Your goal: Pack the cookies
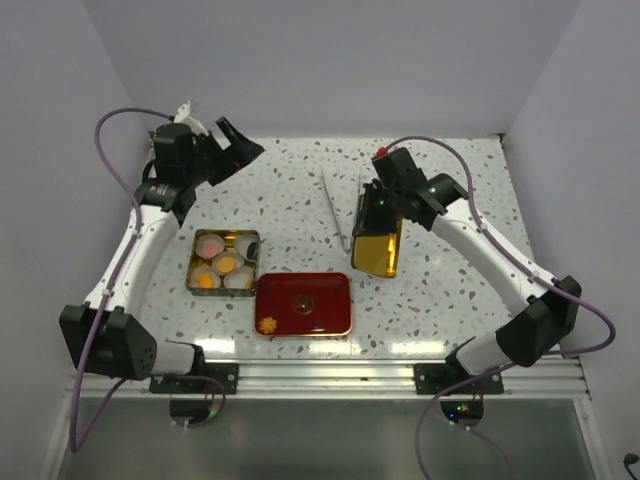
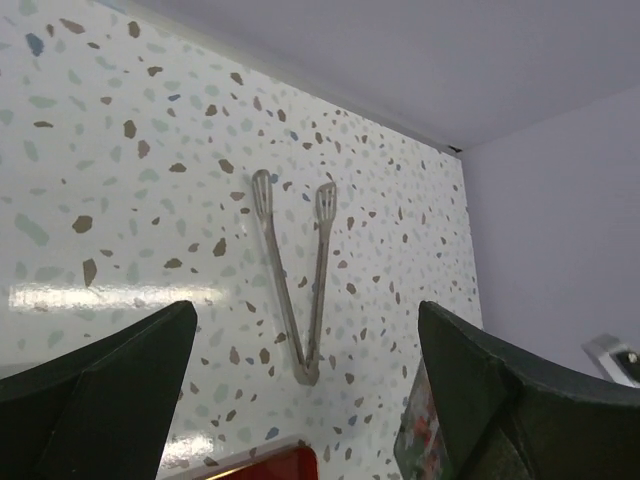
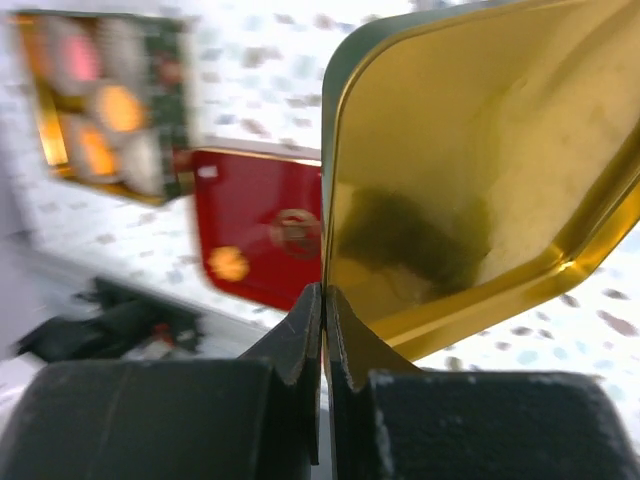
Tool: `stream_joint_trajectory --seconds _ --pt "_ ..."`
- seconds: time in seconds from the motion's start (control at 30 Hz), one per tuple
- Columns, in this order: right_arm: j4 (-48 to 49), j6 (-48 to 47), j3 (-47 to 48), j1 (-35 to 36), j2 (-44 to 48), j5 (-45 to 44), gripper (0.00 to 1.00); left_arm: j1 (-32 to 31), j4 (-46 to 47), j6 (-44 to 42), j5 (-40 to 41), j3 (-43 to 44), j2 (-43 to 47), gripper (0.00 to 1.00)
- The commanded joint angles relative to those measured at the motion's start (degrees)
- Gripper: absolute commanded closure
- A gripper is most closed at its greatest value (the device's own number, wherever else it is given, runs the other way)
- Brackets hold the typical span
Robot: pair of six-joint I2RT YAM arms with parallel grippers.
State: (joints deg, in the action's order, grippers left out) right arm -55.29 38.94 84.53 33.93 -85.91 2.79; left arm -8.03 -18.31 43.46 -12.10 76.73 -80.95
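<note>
**Tabletop.** The white speckled tabletop carries three items.

**Task items.** The cookies sit in an open rectangular gold metal tin, left of centre. They are small round discs, one pink and the others yellow-orange. They lie among white paper cups. One flower-shaped orange-brown cookie lies apart from the rest. It is in the near left corner of a red rectangular metal tray, which lies just beside the tin on its near right side. The tray has a dark round mark at its centre. The views do not show whether this is embossing or a biscuit.

**Right arm.** The right claw is clamped on the rim of a gold-lined rectangular metal tin part. Its two fingers are pressed almost together on the thin wall. The part is tilted steeply, with its gold inner face towards the top camera. It is to the right of the tray. Whether its lower edge touches the tabletop cannot be told.

**Left arm.** The left claw hangs above the far left of the tabletop. Its fingers stand wide apart and hold nothing.

**Other items.** Silver metal tongs lie flat on the tabletop between the two claws, tips spread towards the far edge.
</note>
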Motion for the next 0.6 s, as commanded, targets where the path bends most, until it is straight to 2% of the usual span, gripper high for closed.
stream_joint_trajectory --seconds 0.0,0.1,0.13,0.27,0.3,0.37,0.4,0.43,0.47,0.5,0.57 --pt "8.2 2.9 3.5 0.1 4.1 13.0 1.00 1.1 8.3 -2.3 -11.6 -5.5 5.4 0.02" --pt "22.2 9.9 1.6 0.1 6.3 23.1 1.00 3.2 16.2 2.0 -18.9 -12.3 10.8 0.02" --pt "30.2 14.5 0.8 -0.1 7.2 25.0 1.00 4.2 21.0 4.8 -20.5 -15.2 13.2 0.01" --pt "49.0 26.4 -1.5 -0.7 8.1 31.8 1.00 6.4 27.3 9.6 -25.4 -18.5 17.7 0.01" --pt "57.3 29.2 -1.8 -0.9 8.0 34.1 1.00 6.5 27.7 10.3 -26.0 -18.6 18.9 0.01" --pt "66.5 38.3 -3.5 -1.2 7.4 35.9 1.00 7.3 31.2 12.9 -26.4 -20.0 19.9 0.01" --pt "74.9 41.4 -4.0 -1.3 7.2 36.9 1.00 7.6 34.5 18.9 -27.6 -23.3 21.1 0.01" --pt "79.9 47.8 -5.9 -1.4 6.9 37.1 1.00 7.9 42.9 22.4 -28.2 -25.1 21.6 0.01" --pt "84.7 51.0 -6.9 -1.5 6.5 37.1 1.00 8.0 46.7 25.8 -28.4 -26.9 22.1 0.01" --pt "94.0 54.3 -8.0 -1.7 6.1 36.2 1.00 8.0 49.4 30.7 -28.7 -29.2 22.4 0.01" --pt "102.0 61.9 -10.3 -1.7 5.4 35.3 1.00 8.0 54.8 34.1 -29.3 -30.6 22.6 0.02"
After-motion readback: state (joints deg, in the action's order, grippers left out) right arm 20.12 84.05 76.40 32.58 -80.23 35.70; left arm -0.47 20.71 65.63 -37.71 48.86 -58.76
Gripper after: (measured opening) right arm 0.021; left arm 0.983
